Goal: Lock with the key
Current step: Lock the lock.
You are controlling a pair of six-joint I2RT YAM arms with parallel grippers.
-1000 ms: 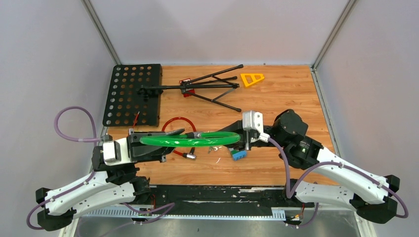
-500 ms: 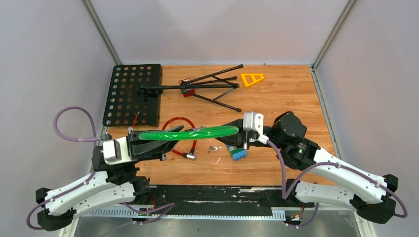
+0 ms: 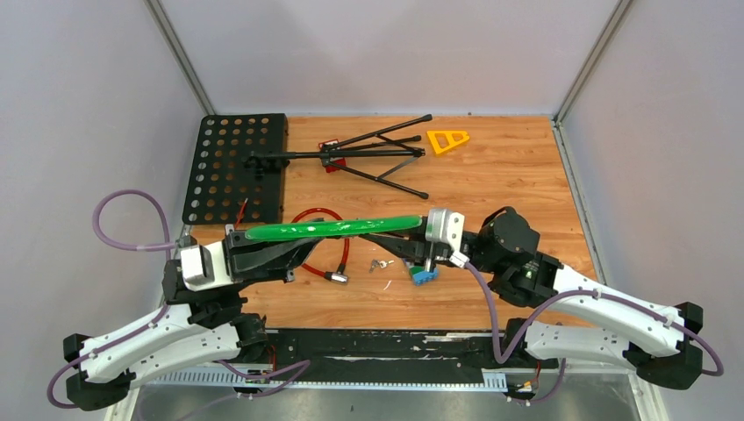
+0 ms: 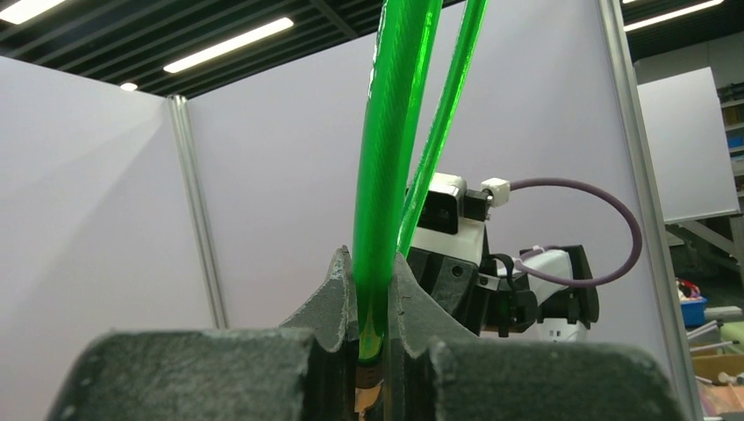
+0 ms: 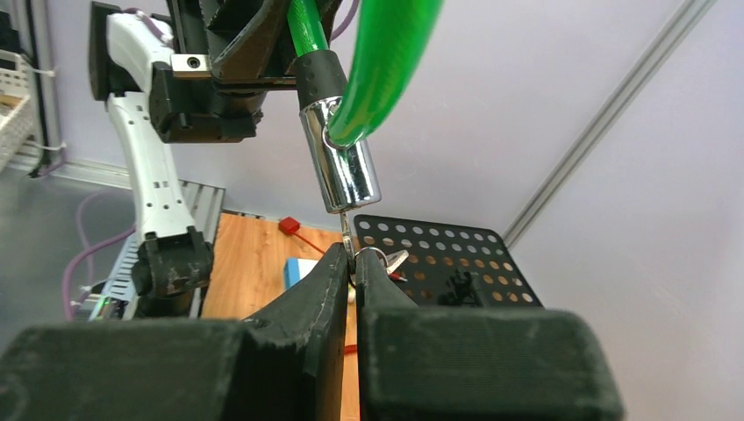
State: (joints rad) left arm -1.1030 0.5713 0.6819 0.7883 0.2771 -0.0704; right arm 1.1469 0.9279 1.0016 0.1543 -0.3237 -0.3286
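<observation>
A green cable lock (image 3: 333, 229) hangs above the table between my two grippers, its loop seen edge-on from above. My left gripper (image 4: 373, 298) is shut on one end of the green cable (image 4: 386, 193); in the top view this gripper (image 3: 303, 244) reaches in from the left. In the right wrist view the chrome lock cylinder (image 5: 342, 175) points down at my right gripper (image 5: 353, 256). That gripper is shut on the key (image 5: 350, 235), whose blade enters the cylinder's underside. A ring with a spare key (image 5: 392, 260) dangles beside the fingers.
A red cable lock (image 3: 318, 215) and loose keys (image 3: 380, 264) lie on the wooden table under the green loop. A blue block (image 3: 424, 275) sits near the right wrist. Further back lie a black perforated music-stand plate (image 3: 235, 167), its folded legs (image 3: 373, 158) and a yellow triangle (image 3: 447, 140).
The green loop has tipped from nearly edge-on to fully edge-on and shifted towards the back. My right wrist has rolled and moved slightly with the key. The left arm has hardly moved.
</observation>
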